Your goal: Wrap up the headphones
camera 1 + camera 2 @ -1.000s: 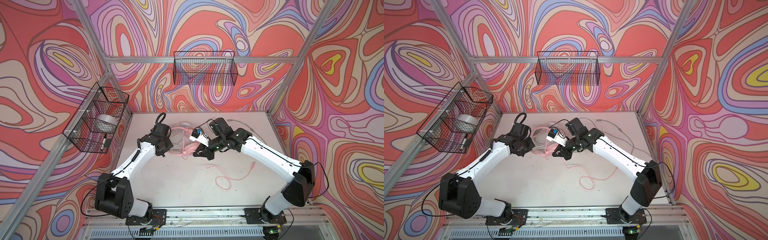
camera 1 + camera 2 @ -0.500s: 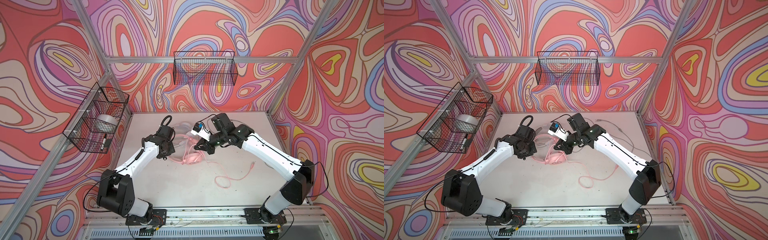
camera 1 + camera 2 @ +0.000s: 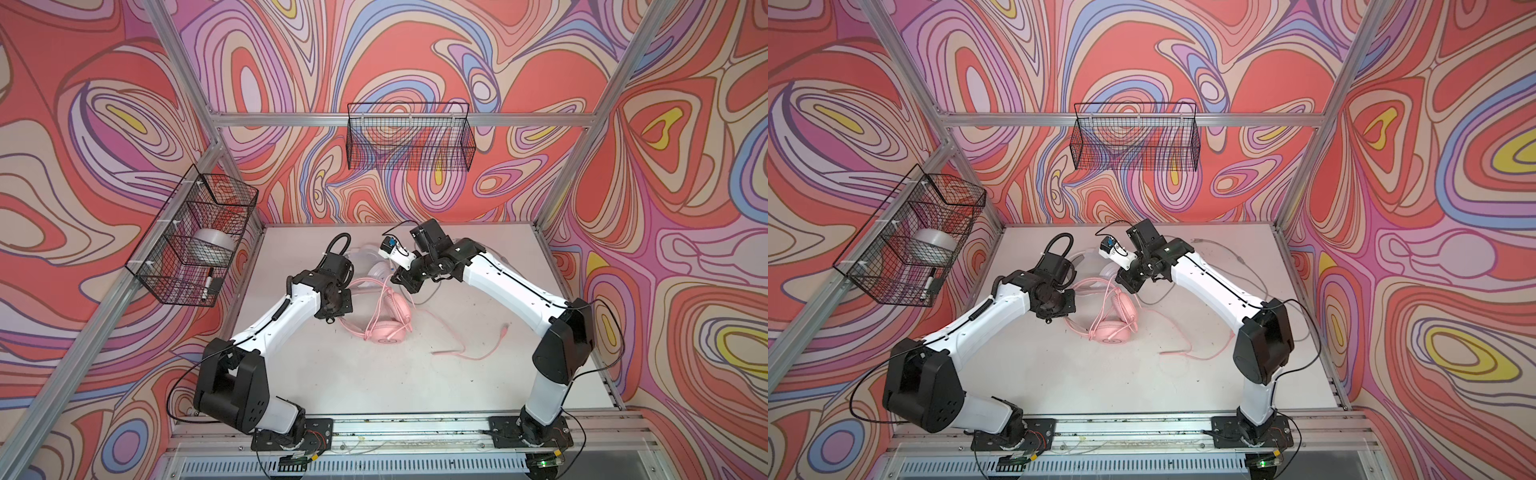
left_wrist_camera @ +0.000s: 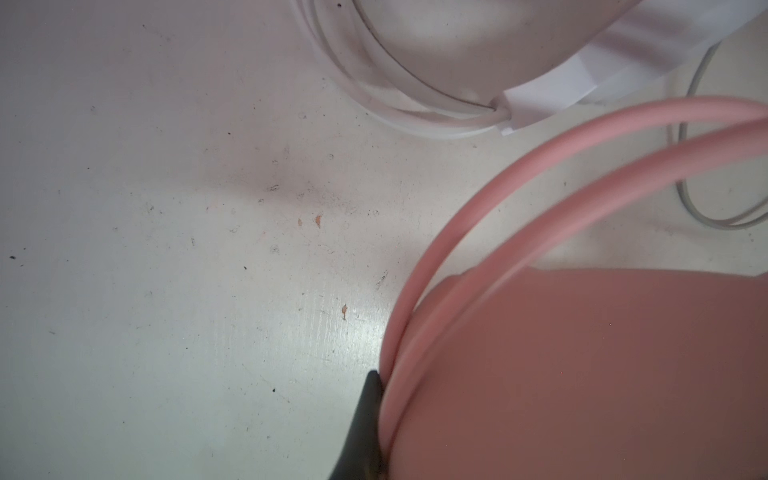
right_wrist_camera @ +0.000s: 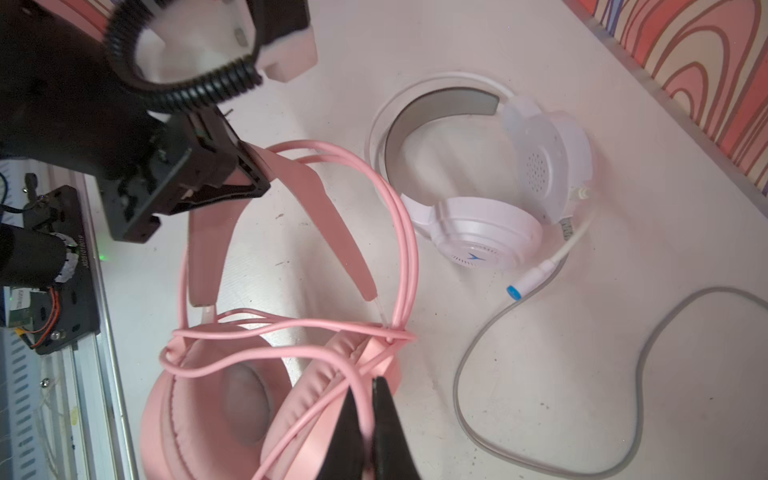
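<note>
**swirlwatcher:** Psychedelic swirl walls [image 3: 415, 62] all round, and on the pale desk [image 3: 332, 386] both sets sit toward the middle-back. The pink headset [image 3: 388, 332] is nearer us and the white headset [image 5: 486, 232] is just behind it, with its grey cable [image 5: 623, 374] lying uncoiled. Over on the pink one, the left claw [image 5: 255, 172] is clenched on the pink headband [image 5: 332, 216]. The right claw [image 5: 368, 419] is pinched shut on the pink cable [image 5: 291, 328], right over an earcup [image 5: 208, 395].

**benchlurker:** So mid-wrap on the pink one, I'd say. A few turns already cross the cups, but a long loose tail [image 3: 478, 353] trails off over the desk.

**swirlwatcher:** Yeah. If I were driving it, left just anchors the band. Right carries the cable round the cups with light tension, so each turn sits beside the others and not on top. Too slack and the loops slide off, too hard and the headset twists in the left grip.

**benchlurker:** Also regrip further down the tail between turns or it runs out of reach. And mind the white headset, it looks close enough to snag.
</note>
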`<action>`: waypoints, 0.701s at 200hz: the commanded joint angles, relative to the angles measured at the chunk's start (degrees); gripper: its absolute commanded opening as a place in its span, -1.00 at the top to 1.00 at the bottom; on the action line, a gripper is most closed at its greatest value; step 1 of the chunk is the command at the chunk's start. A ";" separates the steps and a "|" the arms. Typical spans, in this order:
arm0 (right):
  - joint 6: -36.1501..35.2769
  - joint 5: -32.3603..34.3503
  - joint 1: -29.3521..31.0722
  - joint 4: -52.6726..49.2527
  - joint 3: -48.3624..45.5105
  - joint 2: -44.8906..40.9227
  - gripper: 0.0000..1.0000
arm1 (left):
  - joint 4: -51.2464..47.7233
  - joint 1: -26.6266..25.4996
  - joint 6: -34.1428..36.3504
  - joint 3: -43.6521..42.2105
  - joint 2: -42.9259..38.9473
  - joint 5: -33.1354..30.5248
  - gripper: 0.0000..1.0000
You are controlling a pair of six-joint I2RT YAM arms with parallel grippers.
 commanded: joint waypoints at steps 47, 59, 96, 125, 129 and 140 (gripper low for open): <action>5.79 -1.47 -4.80 -0.36 3.89 5.67 1.00 | -0.12 -0.23 6.13 0.03 -1.57 9.47 1.00; 6.27 -2.34 -5.34 -0.14 3.69 6.35 1.00 | -0.17 -0.25 6.92 -0.22 -1.50 10.49 1.00; 9.11 -6.23 -7.18 3.35 1.08 7.39 1.00 | -0.06 -0.25 8.40 -0.35 -2.08 12.78 1.00; 10.88 -7.28 -8.15 4.76 0.07 8.49 1.00 | 1.16 -0.18 8.37 -1.00 -2.44 14.92 1.00; 11.17 -7.33 -8.27 4.91 -0.08 8.56 1.00 | 1.43 -0.18 8.26 -1.31 -2.53 15.46 1.00; 11.73 -7.54 -8.60 5.62 -0.79 8.63 1.00 | 1.96 -0.18 7.98 -1.62 -2.53 16.45 1.00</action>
